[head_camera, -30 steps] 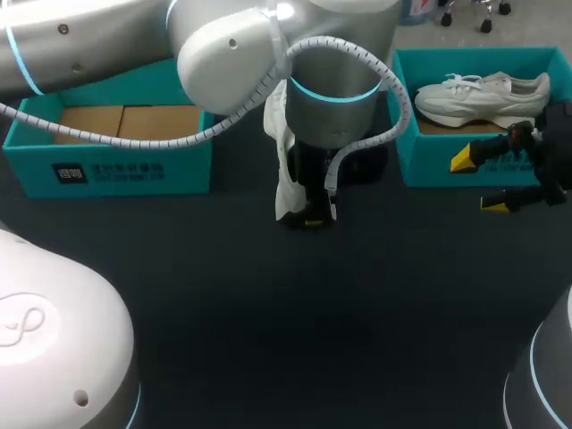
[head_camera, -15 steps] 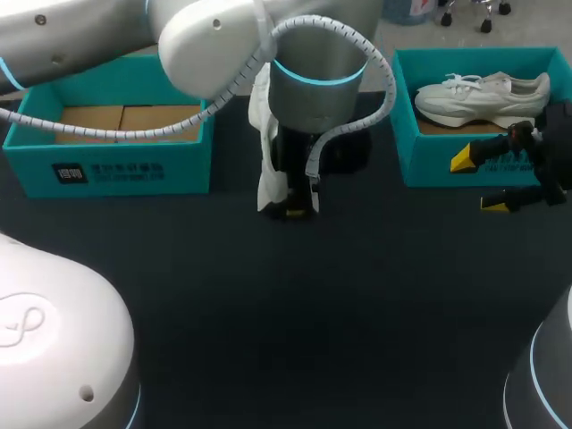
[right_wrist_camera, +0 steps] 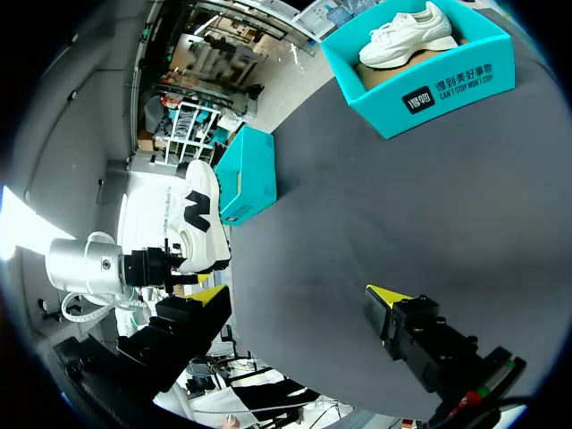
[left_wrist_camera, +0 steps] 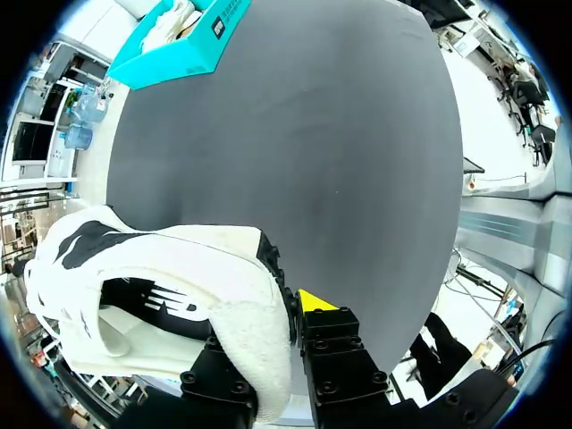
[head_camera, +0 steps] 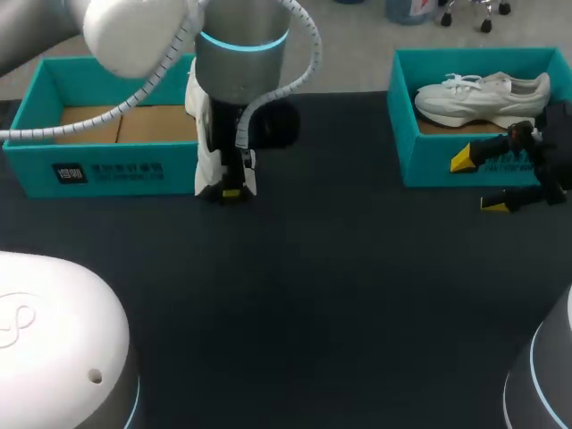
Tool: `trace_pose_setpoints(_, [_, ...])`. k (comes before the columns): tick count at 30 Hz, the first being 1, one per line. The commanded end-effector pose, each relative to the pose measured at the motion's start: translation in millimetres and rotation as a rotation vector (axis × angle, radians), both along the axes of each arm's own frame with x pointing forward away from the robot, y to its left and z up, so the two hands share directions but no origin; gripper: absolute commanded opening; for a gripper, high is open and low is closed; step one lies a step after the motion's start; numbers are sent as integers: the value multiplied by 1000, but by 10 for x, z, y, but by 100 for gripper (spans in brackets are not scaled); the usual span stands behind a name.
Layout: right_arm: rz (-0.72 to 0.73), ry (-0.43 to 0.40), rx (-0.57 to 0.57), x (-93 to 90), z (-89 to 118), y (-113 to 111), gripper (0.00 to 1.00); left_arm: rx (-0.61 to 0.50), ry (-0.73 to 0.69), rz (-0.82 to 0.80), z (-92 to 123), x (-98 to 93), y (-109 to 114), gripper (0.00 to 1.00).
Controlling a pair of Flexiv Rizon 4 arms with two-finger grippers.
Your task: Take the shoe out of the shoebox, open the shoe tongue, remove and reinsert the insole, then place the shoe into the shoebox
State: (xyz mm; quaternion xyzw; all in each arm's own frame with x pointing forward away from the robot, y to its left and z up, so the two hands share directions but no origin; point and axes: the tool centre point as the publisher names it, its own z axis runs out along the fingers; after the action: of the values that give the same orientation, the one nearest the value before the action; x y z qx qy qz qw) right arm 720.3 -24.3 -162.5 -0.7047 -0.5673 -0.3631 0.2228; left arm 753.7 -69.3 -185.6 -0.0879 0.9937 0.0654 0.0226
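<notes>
Silver arm [head_camera: 237, 80], cyan ring [head_camera: 243, 40], black tool [head_camera: 231, 191]

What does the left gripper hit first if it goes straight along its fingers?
Probably the dark table: the left gripper, shut on the white shoe, points down at it beside the shoebox corner. Height is unclear.

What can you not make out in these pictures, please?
- Head view: the held shoe is mostly hidden behind the left arm, so its insole is unseen.
- Left wrist view: the shoe's heel covers one yellow tip of the left gripper.
- Head view: the arm covers the right end of the left shoebox.
- The boxed shoe: insole not visible.
</notes>
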Motion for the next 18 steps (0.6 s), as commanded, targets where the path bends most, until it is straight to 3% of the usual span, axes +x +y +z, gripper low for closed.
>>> trace_pose_setpoints(1, [-3,0,-2,-12,-1,3,100,-96,-3,19,71,54,553,0])
trace_pose_setpoints(18, [-3,0,-2,-12,-1,3,100,-113,6,173,162,275,1511,0])
